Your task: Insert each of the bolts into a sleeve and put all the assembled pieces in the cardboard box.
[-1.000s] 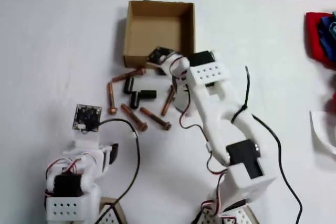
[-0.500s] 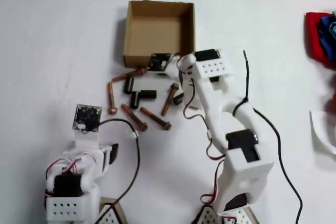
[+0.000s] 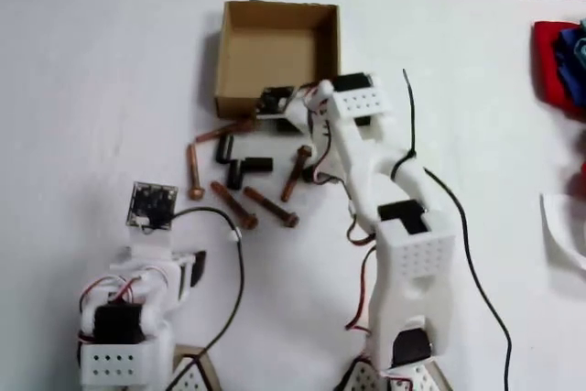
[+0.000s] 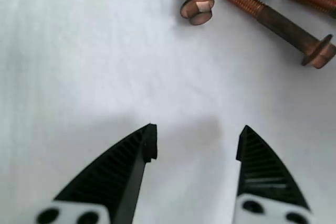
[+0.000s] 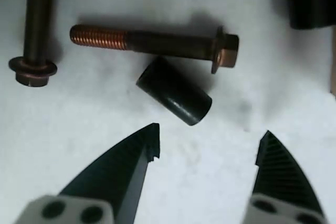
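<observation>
Hovering wide-open over a short black cylindrical sleeve point(image 5: 175, 91) at the brown cardboard box's point(image 3: 275, 48) six o'clock, we are readying our right gripper point(image 5: 210, 131) to lower and clamp.

Red cloth point(image 3: 552, 57) (far right) on white table point(image 3: 92, 70)

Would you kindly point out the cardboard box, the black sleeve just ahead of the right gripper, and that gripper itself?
cardboard box point(image 3: 275, 48): high view, bare floor inside.
black sleeve point(image 5: 175, 91): right wrist view, middle of its side.
right gripper point(image 5: 209, 130): right wrist view, midway between its open fingertips.

White arms point(image 3: 366, 167) (black servos point(image 3: 401, 215), cables point(image 3: 241, 267))
</observation>
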Robot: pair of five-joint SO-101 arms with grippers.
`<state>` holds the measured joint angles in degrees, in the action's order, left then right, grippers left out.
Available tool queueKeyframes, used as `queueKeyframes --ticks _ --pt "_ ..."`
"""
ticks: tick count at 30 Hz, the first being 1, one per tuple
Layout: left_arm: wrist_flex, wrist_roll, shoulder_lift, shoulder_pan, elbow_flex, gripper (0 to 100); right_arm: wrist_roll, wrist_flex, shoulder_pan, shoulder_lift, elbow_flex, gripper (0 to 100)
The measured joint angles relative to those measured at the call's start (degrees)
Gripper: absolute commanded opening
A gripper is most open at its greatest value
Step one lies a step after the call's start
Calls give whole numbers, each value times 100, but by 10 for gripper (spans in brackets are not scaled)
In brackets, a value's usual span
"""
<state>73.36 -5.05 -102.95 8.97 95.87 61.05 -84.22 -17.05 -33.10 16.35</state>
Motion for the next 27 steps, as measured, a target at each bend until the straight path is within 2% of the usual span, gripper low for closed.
queueKeyframes --ticks 16,19,23,27 --pt "0 0 0 0 0 260 9 -369 -563 -835 642 286" --pt "0 0 0 0 0 260 9 -369 -554 -897 686 203" --pt "0 0 0 0 0 260 26 -308 -360 -949 791 9" --pt "0 0 0 0 0 260 9 -308 -123 -958 782 51"
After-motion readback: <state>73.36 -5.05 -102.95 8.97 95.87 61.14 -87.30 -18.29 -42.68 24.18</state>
